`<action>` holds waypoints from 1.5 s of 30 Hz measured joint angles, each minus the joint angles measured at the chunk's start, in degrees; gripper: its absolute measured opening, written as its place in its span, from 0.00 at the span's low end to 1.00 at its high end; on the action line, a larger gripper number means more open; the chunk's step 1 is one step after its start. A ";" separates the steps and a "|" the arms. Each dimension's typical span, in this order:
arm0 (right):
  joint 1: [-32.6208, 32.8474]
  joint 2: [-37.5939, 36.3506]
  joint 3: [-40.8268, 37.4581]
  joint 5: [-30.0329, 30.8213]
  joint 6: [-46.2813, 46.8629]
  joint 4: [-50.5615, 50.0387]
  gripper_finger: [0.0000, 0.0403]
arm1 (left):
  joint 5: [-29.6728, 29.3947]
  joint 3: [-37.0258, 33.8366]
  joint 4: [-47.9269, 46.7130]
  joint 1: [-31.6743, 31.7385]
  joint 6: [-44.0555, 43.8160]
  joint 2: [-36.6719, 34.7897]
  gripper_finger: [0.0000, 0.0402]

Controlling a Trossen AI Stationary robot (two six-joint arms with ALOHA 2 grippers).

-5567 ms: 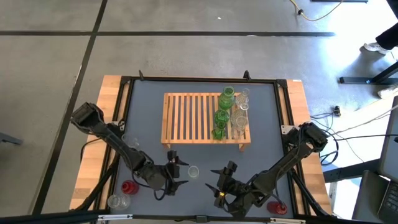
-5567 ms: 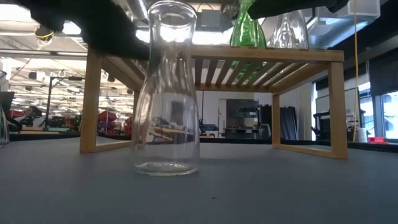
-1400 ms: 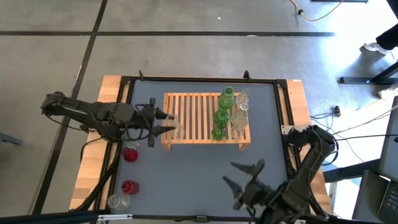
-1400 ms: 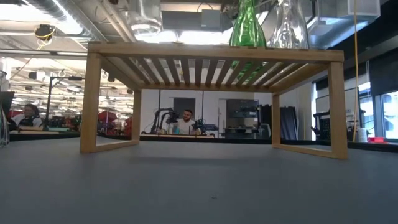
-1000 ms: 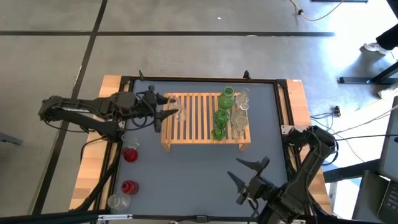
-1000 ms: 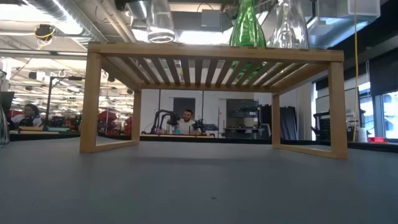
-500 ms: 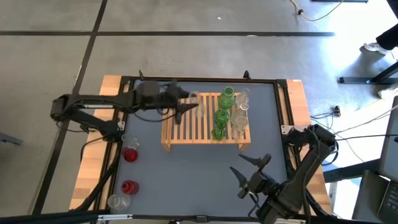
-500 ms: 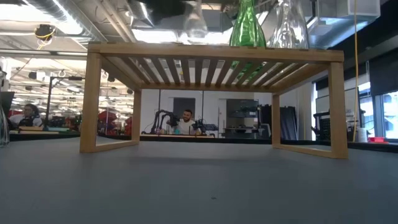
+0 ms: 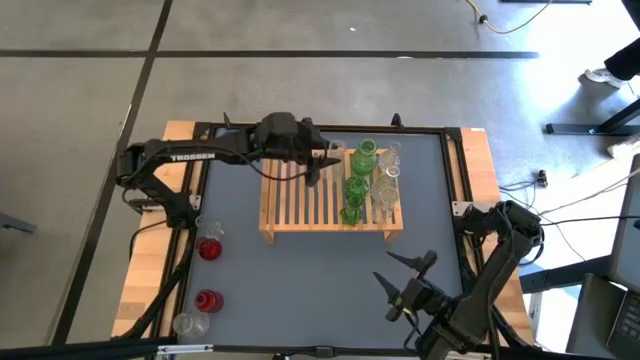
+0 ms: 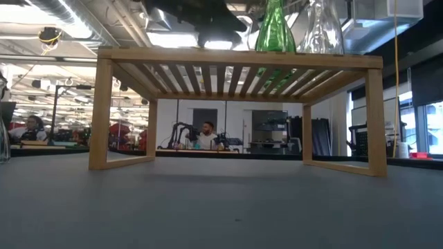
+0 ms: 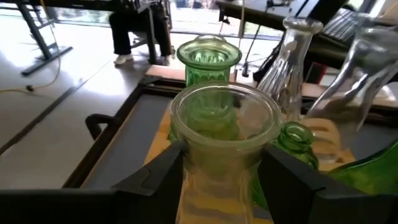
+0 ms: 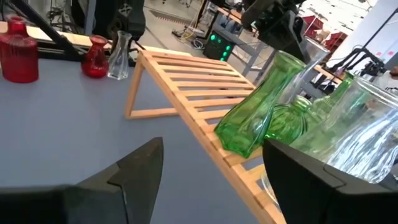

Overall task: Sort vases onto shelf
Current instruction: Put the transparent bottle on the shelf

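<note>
Gripping a clear vase (image 11: 217,146), left tool (image 9: 322,160) overhangs shelf (image 9: 290,200)

1. I work in a robotics lab or workshop hall: beyond my table (image 10: 235,207), exposed ceiling ducts (image 10: 104,21) run overhead.
2. Far past my jaws, a seated person (image 10: 205,136) works beside another small robot arm (image 10: 181,133).
3. Cables (image 9: 515,18) trail across the bare concrete floor (image 9: 300,80).

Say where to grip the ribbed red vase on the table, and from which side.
Probably grip the ribbed red vase round its straight body, level, from the side away from the round red vase beside it; it stands upright and its neck looks short.
</note>
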 joint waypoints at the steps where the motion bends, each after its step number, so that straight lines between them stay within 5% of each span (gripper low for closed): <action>1: -0.09 0.00 0.00 0.11 0.02 0.03 0.66 | 0.86 0.00 0.33 0.46 -0.35 0.00 0.44; 11: -0.15 0.00 0.00 0.48 0.06 0.59 0.66 | 0.83 0.00 0.57 1.29 -0.63 0.41 0.45; 35: -0.94 0.00 0.00 -2.49 -0.01 1.51 0.66 | 1.13 0.00 0.45 1.78 -0.07 0.09 0.75; 45: -0.92 0.00 0.01 -2.57 -0.15 1.49 0.66 | 1.57 2.61 -0.17 1.23 -0.26 0.09 0.77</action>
